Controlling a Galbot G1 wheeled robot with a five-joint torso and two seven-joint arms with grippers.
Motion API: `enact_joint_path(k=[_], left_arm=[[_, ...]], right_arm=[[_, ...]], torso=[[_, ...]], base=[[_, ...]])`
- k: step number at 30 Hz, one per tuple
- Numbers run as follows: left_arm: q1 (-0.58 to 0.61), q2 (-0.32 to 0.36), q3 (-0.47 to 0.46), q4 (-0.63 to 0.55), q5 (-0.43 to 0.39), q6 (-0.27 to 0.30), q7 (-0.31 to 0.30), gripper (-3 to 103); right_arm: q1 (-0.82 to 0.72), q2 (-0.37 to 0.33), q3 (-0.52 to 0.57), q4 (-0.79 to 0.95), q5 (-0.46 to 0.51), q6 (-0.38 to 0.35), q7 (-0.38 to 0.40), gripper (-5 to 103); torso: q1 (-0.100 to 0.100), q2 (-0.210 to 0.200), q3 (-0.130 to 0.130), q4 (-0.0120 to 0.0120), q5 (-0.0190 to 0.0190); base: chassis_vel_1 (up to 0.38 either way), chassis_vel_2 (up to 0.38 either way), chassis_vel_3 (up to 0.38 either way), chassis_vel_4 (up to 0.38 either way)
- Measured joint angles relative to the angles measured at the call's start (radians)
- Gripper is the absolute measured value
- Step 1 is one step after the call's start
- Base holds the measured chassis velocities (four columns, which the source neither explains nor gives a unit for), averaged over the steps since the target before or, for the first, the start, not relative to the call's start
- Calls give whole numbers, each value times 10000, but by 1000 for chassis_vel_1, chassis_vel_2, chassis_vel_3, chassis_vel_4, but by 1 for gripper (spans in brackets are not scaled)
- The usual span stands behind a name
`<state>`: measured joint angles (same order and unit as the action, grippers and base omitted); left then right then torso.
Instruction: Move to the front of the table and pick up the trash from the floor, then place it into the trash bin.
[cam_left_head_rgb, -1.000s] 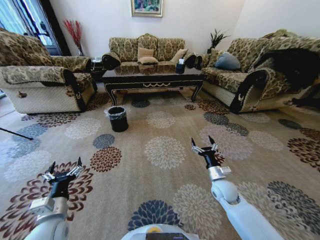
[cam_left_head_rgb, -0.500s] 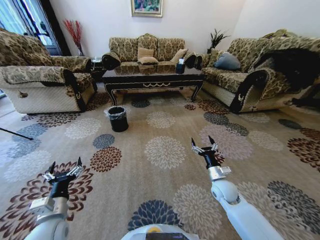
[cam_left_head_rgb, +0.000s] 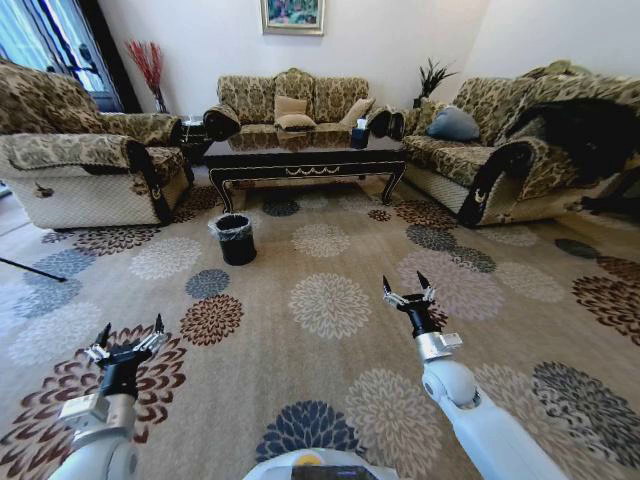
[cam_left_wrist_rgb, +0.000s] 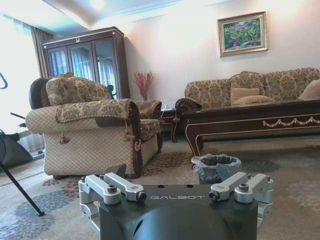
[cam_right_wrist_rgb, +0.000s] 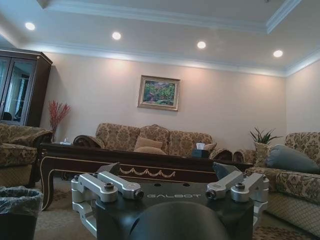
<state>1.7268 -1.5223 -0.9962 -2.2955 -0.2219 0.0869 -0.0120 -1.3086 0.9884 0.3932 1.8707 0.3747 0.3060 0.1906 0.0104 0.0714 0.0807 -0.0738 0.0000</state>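
Observation:
The dark glossy table (cam_left_head_rgb: 305, 158) stands at the far end of the carpet, well ahead of me. The black trash bin (cam_left_head_rgb: 236, 238) with its crinkled liner sits on the floor in front of the table's left end. I cannot make out the trash on the patterned carpet. My left gripper (cam_left_head_rgb: 128, 333) is open, low at the near left. My right gripper (cam_left_head_rgb: 409, 288) is open at the near right, with nothing between its fingers. In the left wrist view the left gripper (cam_left_wrist_rgb: 171, 170) faces the bin (cam_left_wrist_rgb: 216, 167) and the table (cam_left_wrist_rgb: 250, 120). In the right wrist view the right gripper (cam_right_wrist_rgb: 167, 169) faces the table (cam_right_wrist_rgb: 125, 167).
An armchair (cam_left_head_rgb: 80, 165) stands at the left, a sofa (cam_left_head_rgb: 295, 100) behind the table and another sofa (cam_left_head_rgb: 500, 150) at the right. A dark tissue box (cam_left_head_rgb: 360, 133) sits on the table. A thin black leg (cam_left_head_rgb: 30, 268) crosses the floor at the far left. Open carpet (cam_left_head_rgb: 330, 300) lies ahead.
The whole head view has shifted very slightly, so the camera has moved a little. Both arms hold the same pose, grippers still open.

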Motion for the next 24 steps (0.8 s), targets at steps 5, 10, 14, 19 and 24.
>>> enact_joint_path(k=[5, 10, 14, 19, 24], left_arm=[[0, 0, 0, 0, 0, 0, 0, 100], [0, 0, 0, 0, 0, 0, 0, 100], [0, 0, 0, 0, 0, 0, 0, 100], [0, 0, 0, 0, 0, 0, 0, 100], [0, 0, 0, 0, 0, 0, 0, 100]], right_arm=[[0, 0, 0, 0, 0, 0, 0, 100], [0, 0, 0, -1, 0, 0, 0, 100], [1, 0, 0, 0, 0, 0, 0, 100], [0, 0, 0, -1, 0, 0, 0, 100], [0, 0, 0, -1, 0, 0, 0, 100]], torso=[[20, 115, 104, 1, 0], [64, 316, 261, 1, 0], [72, 456, 388, 0, 0], [108, 672, 568, 0, 0], [176, 917, 742, 0, 0]], base=[[0, 0, 0, 0], [0, 0, 0, 0], [0, 0, 0, 0], [0, 0, 0, 0], [0, 0, 0, 0]])
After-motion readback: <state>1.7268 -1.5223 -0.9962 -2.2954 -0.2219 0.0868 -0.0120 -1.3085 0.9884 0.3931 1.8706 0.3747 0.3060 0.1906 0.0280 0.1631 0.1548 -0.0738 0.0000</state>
